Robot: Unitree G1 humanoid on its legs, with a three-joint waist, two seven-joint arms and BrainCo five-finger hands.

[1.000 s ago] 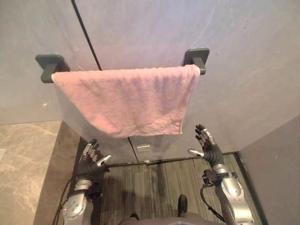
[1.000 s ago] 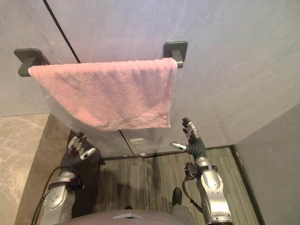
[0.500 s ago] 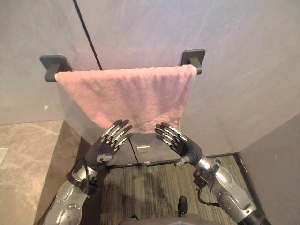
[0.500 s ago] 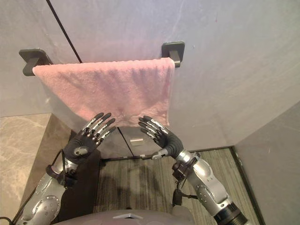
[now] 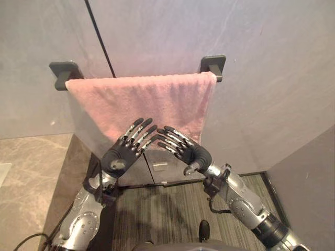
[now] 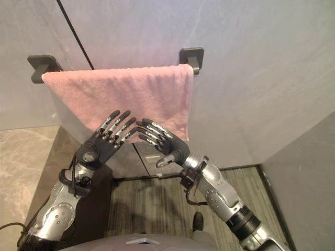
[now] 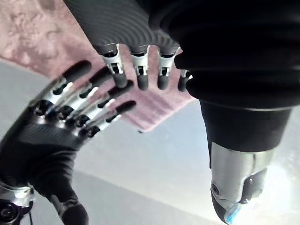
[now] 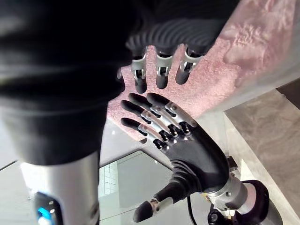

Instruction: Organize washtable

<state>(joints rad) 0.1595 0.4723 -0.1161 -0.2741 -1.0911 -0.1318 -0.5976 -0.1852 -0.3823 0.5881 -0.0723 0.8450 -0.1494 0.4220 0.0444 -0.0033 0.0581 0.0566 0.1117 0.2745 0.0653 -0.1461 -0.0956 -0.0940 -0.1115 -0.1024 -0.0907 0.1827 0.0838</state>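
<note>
- both hands have risen and closed in: left hand [image 5: 116, 158] and right hand [image 5: 193, 153], fingers straight and spread, holding nothing, tips nearly meeting.
- just past them, the pink towel [image 5: 157, 102] hangs between dark wall brackets [image 5: 213, 64].

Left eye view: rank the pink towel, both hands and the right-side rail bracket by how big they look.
1. pink towel
2. left hand and right hand: they look alike, so no ranking between them
3. rail bracket, smallest

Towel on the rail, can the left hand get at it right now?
Probably yes. The left hand is open, fingers up at the lower edge of the towel, with nothing between; the right hand is beside it, not blocking.
</note>
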